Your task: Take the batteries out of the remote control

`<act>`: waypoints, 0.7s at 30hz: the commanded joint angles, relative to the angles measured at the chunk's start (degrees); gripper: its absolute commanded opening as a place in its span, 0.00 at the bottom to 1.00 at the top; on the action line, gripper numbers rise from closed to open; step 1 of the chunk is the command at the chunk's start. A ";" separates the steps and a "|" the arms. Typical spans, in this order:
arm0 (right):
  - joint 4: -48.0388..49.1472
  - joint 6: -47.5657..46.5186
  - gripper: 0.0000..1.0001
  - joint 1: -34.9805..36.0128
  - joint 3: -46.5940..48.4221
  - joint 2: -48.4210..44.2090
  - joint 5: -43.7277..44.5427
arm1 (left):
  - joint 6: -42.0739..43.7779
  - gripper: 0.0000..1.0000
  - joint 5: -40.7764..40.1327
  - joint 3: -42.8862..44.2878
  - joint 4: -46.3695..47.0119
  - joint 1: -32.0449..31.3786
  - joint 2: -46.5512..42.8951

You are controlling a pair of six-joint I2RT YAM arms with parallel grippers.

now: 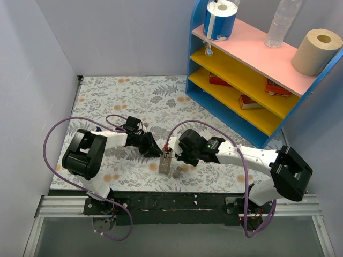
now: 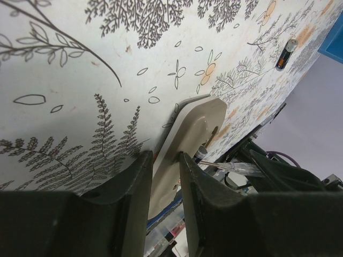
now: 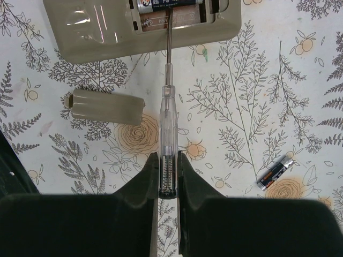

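The remote control (image 3: 107, 27) lies grey back up with its compartment open; it also shows in the top view (image 1: 165, 160). One battery (image 3: 169, 4) sits in the compartment. A second battery (image 3: 275, 174) lies loose on the cloth, also seen in the left wrist view (image 2: 285, 53). My left gripper (image 2: 163, 158) is partly open around one end of the remote (image 2: 195, 120). My right gripper (image 3: 168, 160) is shut on a clear-handled screwdriver (image 3: 167, 115), whose tip touches the battery in the compartment. The grey lid (image 3: 107, 106) lies beside the remote.
A blue shelf unit (image 1: 236, 101) with pink and yellow boards stands at the back right, holding paper rolls, a bottle and small boxes. Grey walls close in the left side and the back. The lid (image 1: 176, 172) lies near the table's front edge.
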 commanded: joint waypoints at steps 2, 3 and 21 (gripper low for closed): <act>-1.45 0.48 0.01 -1.07 -3.54 -0.94 0.08 | 1.44 0.27 -4.19 -1.56 -3.06 -0.80 1.89; -1.45 0.57 0.01 -1.07 -3.80 -1.02 0.08 | 1.44 0.27 -4.19 -1.65 -3.06 -0.80 1.89; 1.10 1.36 0.01 -1.68 -7.06 -2.25 0.08 | 1.44 0.27 -4.98 -1.74 -3.33 -0.89 2.41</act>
